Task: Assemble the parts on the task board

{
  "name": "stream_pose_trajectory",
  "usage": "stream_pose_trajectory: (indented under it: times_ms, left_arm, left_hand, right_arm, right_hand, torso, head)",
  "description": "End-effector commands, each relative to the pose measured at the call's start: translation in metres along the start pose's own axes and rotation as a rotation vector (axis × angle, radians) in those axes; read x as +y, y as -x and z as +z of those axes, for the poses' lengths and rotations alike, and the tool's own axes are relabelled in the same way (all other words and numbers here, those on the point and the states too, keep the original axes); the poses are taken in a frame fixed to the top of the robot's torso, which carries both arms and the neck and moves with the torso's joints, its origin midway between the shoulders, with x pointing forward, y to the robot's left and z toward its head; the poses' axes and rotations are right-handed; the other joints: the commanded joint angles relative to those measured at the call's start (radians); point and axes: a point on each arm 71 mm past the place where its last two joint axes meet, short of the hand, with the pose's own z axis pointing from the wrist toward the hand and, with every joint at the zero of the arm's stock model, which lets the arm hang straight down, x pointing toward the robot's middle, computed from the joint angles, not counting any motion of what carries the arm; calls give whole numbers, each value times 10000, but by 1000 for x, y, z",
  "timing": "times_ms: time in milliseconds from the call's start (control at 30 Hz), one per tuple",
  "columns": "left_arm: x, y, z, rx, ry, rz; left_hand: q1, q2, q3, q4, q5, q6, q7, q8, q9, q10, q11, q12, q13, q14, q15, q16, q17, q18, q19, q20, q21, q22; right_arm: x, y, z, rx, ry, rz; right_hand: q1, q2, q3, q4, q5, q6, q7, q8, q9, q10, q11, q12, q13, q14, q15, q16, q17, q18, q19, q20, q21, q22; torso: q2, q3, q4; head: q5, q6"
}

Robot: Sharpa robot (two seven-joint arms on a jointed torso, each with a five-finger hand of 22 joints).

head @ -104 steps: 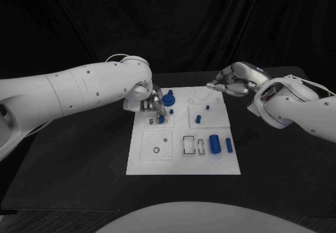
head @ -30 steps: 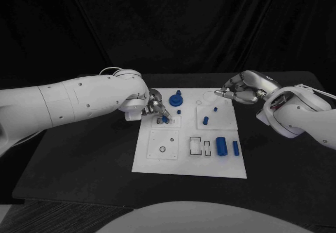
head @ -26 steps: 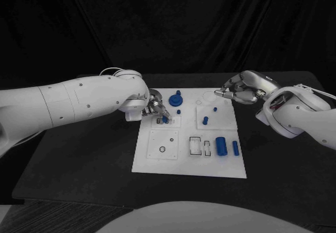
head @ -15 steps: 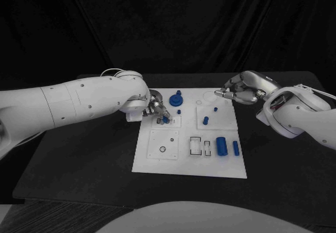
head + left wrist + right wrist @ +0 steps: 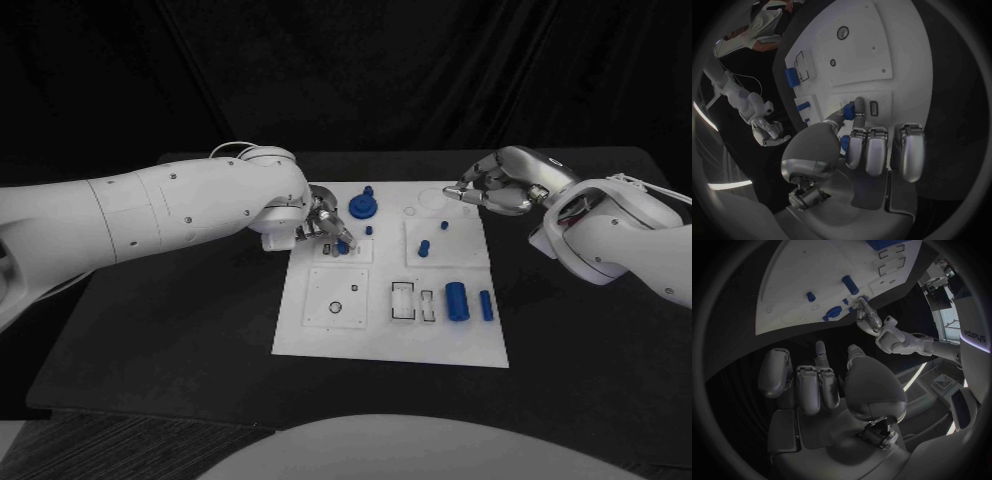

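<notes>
The left robot hand [image 5: 320,226] seemingly pinches a small blue plastic peg [image 5: 343,245] over the white task board [image 5: 389,345]; next, seat it. The right robot hand [image 5: 488,188] hovers curled, empty.

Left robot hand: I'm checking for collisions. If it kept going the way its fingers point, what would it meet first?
Probably the small blue part at its fingertips, then the board under it. The left robot hand seems to pinch that part already, though depth is unclear.
</notes>
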Motion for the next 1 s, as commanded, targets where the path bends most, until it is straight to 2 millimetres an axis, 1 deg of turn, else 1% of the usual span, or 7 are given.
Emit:
stream_pose_trajectory:
  times_ms: [33,167,600,733,800,867,1000]
  left_arm:
    - [-3,-3,1,139,-243,15]
    - [-4,-2,2,144,-275,24]
    - [-3,-2,4,188,-222,21]
    - [-2,-3,5,260,-138,45]
    - [-1,-3,5,303,-92,65]
    - [0,-4,5,350,-44,87]
    - [1,-5,6,470,66,150]
  left_hand:
    - [-159,-10,667,-35,142,50,-31,-176,-20,1129,-118,139,2645,1144,-119,133,2658,-260,138,-35,-142,1465]
    - [-170,-24,700,-28,106,44,-28,-184,-5,1129,-114,139,2645,1144,-116,133,2658,-260,136,-33,-147,1464]
    - [-207,-70,779,-5,-16,17,-14,-210,36,1129,-104,139,2645,1144,-108,133,2658,-254,119,-26,-172,1445]
    - [-233,-114,838,12,-165,-12,-1,-239,70,1129,-93,139,2645,1144,-99,133,2658,-251,111,-19,-188,1436]
    - [-266,-147,878,40,-331,-10,6,-252,105,1129,-88,139,2645,1144,-95,133,2658,-249,106,-12,-201,1431]
    - [-277,-163,893,49,-405,-8,6,-257,120,1129,-86,139,2645,1144,-93,133,2658,-246,102,-11,-209,1425]
    - [-308,-213,907,70,-554,-4,10,-270,151,1129,-82,139,2645,1144,-90,133,2658,-245,101,-8,-218,1424]
  right_arm:
    - [-1,-2,0,90,-192,4]
    - [-1,-2,0,112,-198,5]
    - [-2,-3,0,159,-252,64]
    - [-3,-3,0,191,-310,174]
    - [-3,-3,0,199,-326,199]
    - [-3,-3,0,205,-336,215]
    - [-3,-3,-1,223,-352,234]
  right_hand:
    - [42,192,-287,60,154,-172,-21,-171,-71,1107,33,167,2706,841,89,-135,1963,-172,-52,-5,-102,1656]
    - [46,204,-293,63,154,-171,-20,-171,-69,1107,33,167,2706,835,90,-149,1944,-168,-60,-5,-123,1650]
    - [46,204,-293,63,154,-171,-20,-171,-69,1107,33,167,2706,835,90,-149,1944,-168,-60,-5,-123,1650]
    - [49,218,-299,66,152,-172,-19,-172,-67,1107,35,167,2706,833,91,-155,1937,-164,-68,-4,-145,1644]
    - [49,218,-299,66,152,-172,-19,-172,-67,1107,35,167,2706,833,91,-155,1937,-164,-68,-4,-145,1644]
    - [49,218,-299,66,152,-172,-19,-172,-67,1107,35,167,2706,833,91,-155,1937,-164,-68,-4,-145,1644]
    - [49,218,-299,66,152,-172,-19,-172,-67,1107,35,167,2706,833,91,-155,1937,-164,-68,-4,-145,1644]
  torso:
    - [-3,2,-4]
    - [1,-4,-7]
    - [-3,0,4]
    - [-7,-2,-4]
    - [-7,-3,-8]
    - [-4,-5,-9]
    - [-1,-4,6]
  head:
    - [17,-1]
    - [22,-1]
    - [9,-1]
    - [20,-1]
    - [27,-1]
    - [33,-1]
    - [30,-1]
